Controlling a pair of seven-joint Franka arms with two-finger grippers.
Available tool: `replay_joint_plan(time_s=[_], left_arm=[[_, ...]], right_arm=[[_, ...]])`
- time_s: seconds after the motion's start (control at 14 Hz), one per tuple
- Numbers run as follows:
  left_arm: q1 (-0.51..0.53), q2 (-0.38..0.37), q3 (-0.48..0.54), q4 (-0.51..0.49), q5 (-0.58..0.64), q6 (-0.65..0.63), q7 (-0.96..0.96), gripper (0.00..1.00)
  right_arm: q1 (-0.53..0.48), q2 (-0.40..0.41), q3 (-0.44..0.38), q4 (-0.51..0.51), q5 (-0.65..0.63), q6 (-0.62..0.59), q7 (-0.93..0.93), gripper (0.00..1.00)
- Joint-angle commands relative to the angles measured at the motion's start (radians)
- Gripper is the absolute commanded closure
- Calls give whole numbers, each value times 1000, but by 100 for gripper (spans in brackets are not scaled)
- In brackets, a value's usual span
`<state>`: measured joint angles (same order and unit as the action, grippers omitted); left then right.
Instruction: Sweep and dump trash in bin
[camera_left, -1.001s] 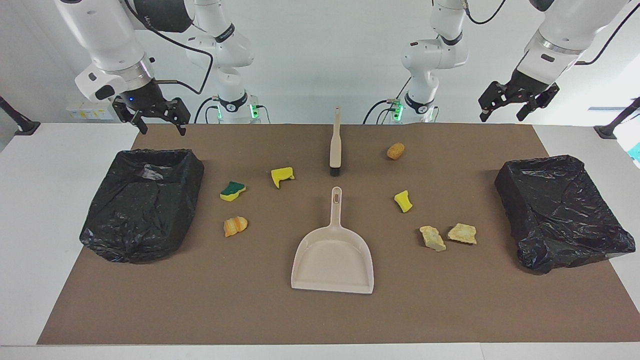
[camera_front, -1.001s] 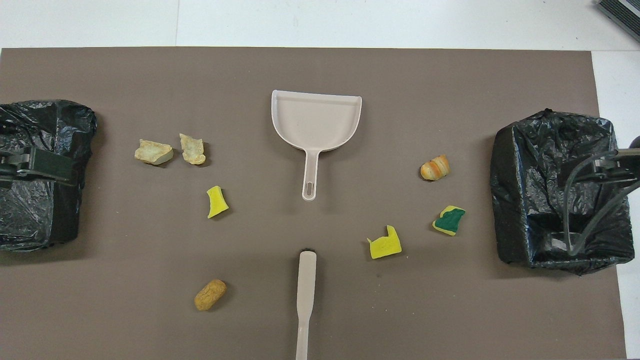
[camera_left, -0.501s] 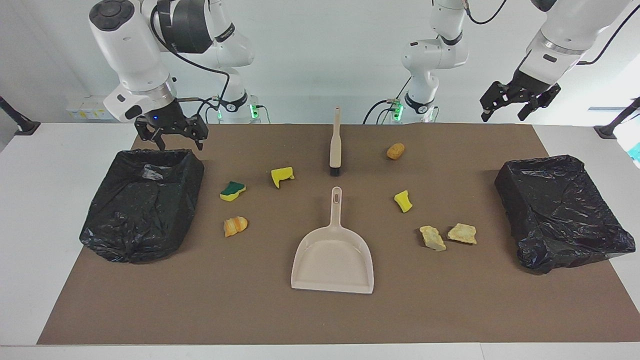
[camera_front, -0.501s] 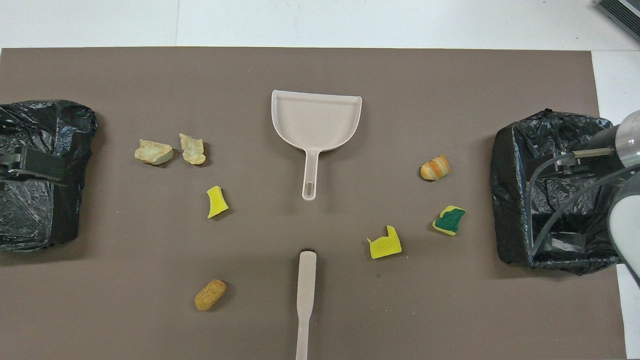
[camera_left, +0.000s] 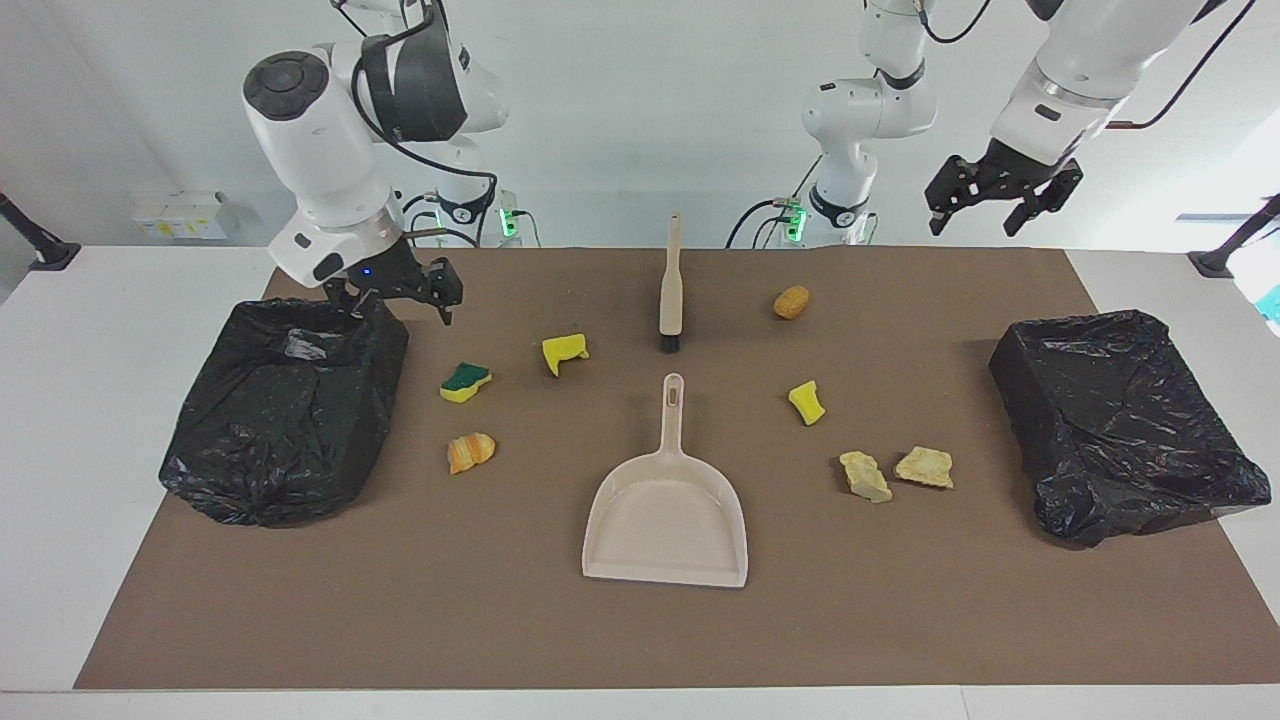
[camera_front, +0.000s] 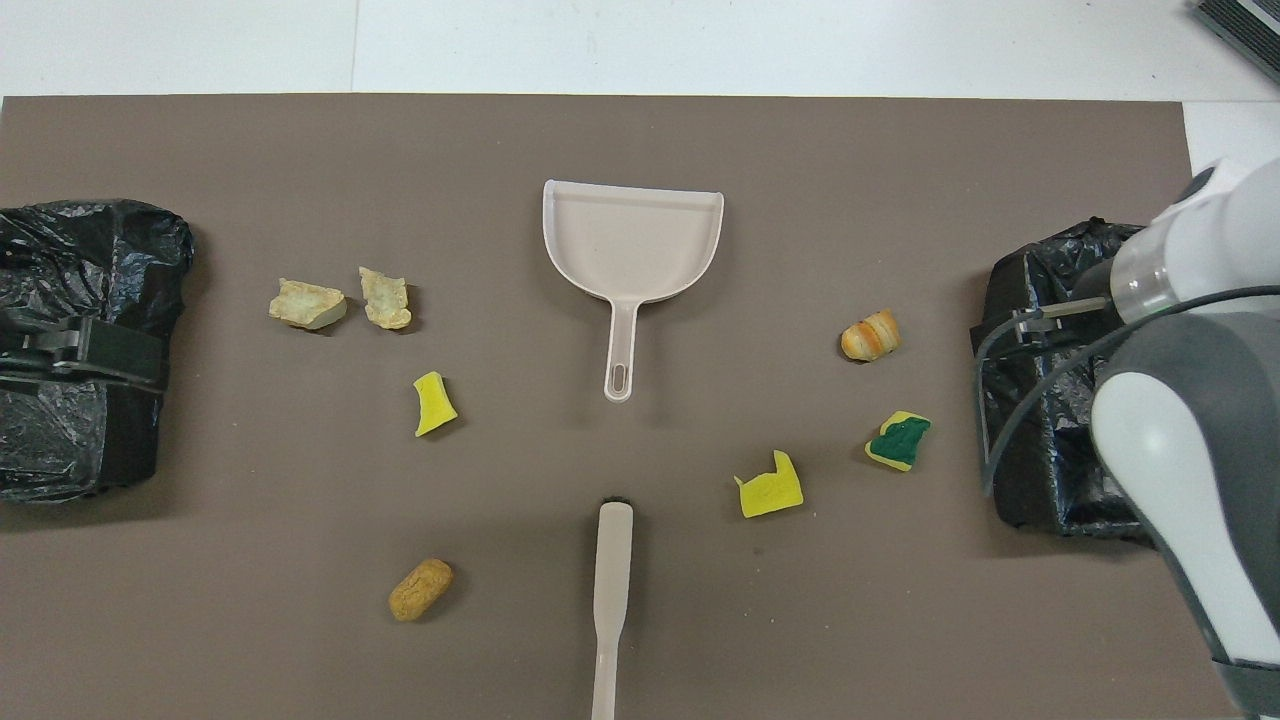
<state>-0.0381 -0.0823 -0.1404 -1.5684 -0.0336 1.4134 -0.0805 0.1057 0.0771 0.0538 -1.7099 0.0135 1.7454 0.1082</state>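
Trash lies scattered on the brown mat: a green-and-yellow sponge (camera_left: 465, 381), two yellow sponge pieces (camera_left: 564, 352) (camera_left: 806, 402), an orange bread-like chunk (camera_left: 470, 452), a brown lump (camera_left: 791, 301) and two tan chunks (camera_left: 864, 475). A black-bagged bin (camera_left: 285, 400) sits at the right arm's end of the table, and another bin (camera_left: 1120, 420) at the left arm's end. My right gripper (camera_left: 397, 300) hangs open and empty by the first bin's inner edge, the one closest to the sponges. My left gripper (camera_left: 968, 228) is open and empty, high over the other bin (camera_front: 90, 240).
A beige dustpan (camera_left: 665, 510) lies mid-mat, handle toward the robots. A beige brush (camera_left: 670, 290) lies in line with it, nearer the robots, bristles toward the pan. In the overhead view, the right arm (camera_front: 1180, 420) covers much of its bin (camera_front: 1040, 290).
The right arm has swung toward the table's middle and lowered its gripper to the bin's inner edge. The left gripper has drifted toward the middle. Nothing on the mat moved.
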Motion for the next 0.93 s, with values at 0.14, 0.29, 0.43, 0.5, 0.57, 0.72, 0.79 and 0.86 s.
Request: replay_joint_plan(time_s=[0.14,0.29,0.43,0.5,0.57,0.72,0.79,0.86], left_arm=[[-138,-221,10,-345,0,145,-21,0],[-225,-293,10,-470,-6,156,-36,0],[-326,-339,10,-586,-29,223,-121,0],[-392,-359,10,-642,-32,263,-189,0],[-439,-379,10,-686,-32,303,-229,0],[-508,-384,10,-735,-52,358,-298,0],[-546,-384,10,-763,-57,390,-333,0],[-586,-383,10,-792,-58,424,-364,0]], right_arm=[[83,104,5,27,87,83,195,0],[132,138,5,29,126,140,273,0],[176,176,5,29,125,198,361,0],[207,197,5,32,120,222,398,0],[224,223,5,52,123,238,421,0],[252,283,8,108,125,270,452,0],[285,311,6,134,118,288,453,0],[296,338,6,160,114,302,455,0]])
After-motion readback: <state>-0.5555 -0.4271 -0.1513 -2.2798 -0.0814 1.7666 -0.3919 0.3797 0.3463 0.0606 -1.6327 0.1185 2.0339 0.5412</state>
